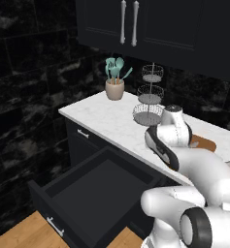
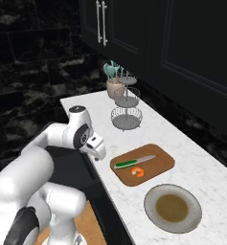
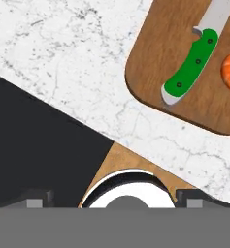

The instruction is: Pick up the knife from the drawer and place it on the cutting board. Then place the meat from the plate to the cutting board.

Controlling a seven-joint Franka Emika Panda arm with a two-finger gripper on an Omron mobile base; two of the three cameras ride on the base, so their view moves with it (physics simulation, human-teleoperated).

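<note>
On the white marble counter [image 2: 148, 127], the brown wooden cutting board [image 2: 155, 168] bears the green-handled knife [image 2: 134, 162] and orange-red meat [image 2: 138, 172]; both placements look done, and I cannot tell the gripper's [image 2: 97, 151] state.

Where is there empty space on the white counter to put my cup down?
Bare counter lies left of the tiered stand, toward the corner. Another free strip runs along the wall side, right of the cutting board. It is crowded on the board, with the knife and meat, and beside the plate.
</note>
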